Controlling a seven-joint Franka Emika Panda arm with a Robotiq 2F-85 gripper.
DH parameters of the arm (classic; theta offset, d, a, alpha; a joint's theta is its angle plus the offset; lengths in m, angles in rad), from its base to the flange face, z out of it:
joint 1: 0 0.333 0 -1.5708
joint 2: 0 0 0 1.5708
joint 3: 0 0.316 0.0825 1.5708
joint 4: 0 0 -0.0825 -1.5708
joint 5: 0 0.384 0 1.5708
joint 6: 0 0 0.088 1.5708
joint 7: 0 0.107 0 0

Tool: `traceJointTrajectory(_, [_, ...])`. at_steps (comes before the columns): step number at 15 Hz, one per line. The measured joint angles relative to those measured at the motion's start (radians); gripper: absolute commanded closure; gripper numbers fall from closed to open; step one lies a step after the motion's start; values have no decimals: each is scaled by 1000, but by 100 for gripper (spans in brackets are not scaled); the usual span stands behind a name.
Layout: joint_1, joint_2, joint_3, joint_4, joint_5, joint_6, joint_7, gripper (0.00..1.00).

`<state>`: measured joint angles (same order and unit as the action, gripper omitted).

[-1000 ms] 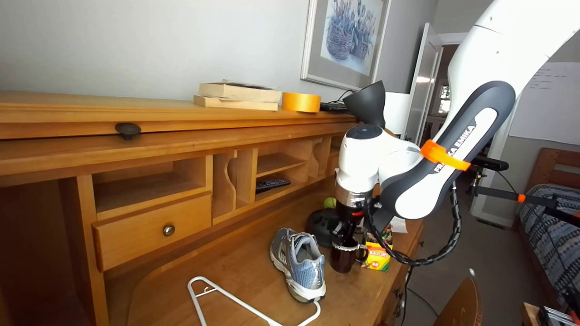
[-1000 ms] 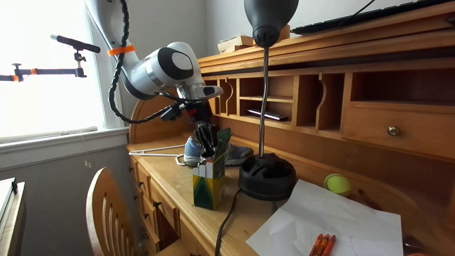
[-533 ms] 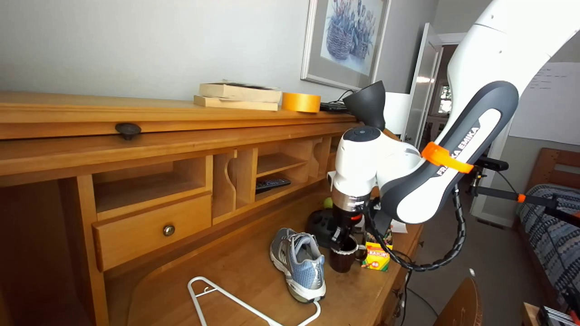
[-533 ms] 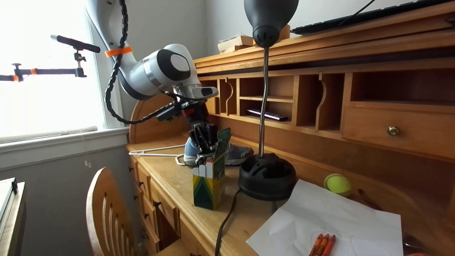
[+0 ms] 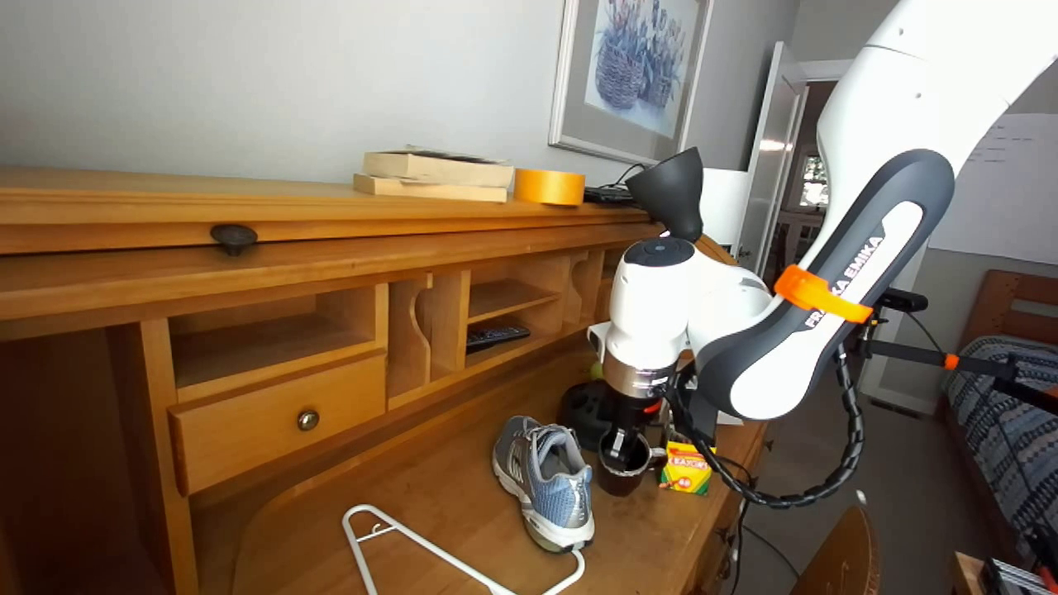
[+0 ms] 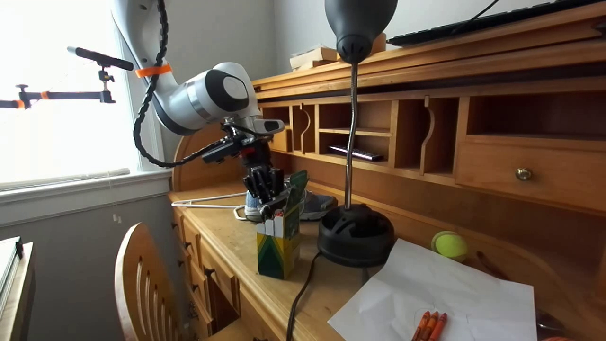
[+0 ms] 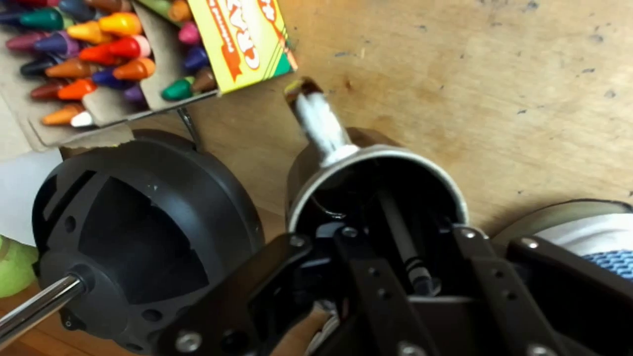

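Note:
My gripper (image 7: 395,228) reaches down into a dark brown mug (image 5: 618,483), its fingers spread inside the light rim. A grey, black-banded crayon (image 7: 400,234) leans in the mug between the fingers, with gaps visible beside it. The fingertips themselves are lost in the dark inside. In one exterior view the mug looks slightly tilted under the gripper (image 5: 621,453); its handle (image 7: 320,123) points toward an open crayon box (image 7: 242,44). That box (image 6: 279,244) hides most of the mug in the other exterior view.
A black lamp base (image 6: 356,237) stands close to the mug and box. On the mug's other side sits a grey-blue shoe (image 5: 550,487), with a white hanger (image 5: 430,542) past it. Paper (image 6: 426,279) bears several orange crayons (image 6: 430,326); a tennis ball (image 6: 449,244) lies beside it.
The gripper has shifted left in one exterior view and its fingers have drawn nearer together. The mug has moved a little with it and tipped from upright.

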<state>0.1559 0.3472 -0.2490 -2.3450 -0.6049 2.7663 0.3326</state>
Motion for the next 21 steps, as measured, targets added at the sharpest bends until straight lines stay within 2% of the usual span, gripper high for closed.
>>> traceJointTrajectory(13, [-21,-12,-63,-30,-12,0,-1,69])
traceJointTrajectory(17, [-24,-20,-72,-36,-13,0,2,66])
traceJointTrajectory(21, [-24,-38,-72,-36,-21,0,9,70])
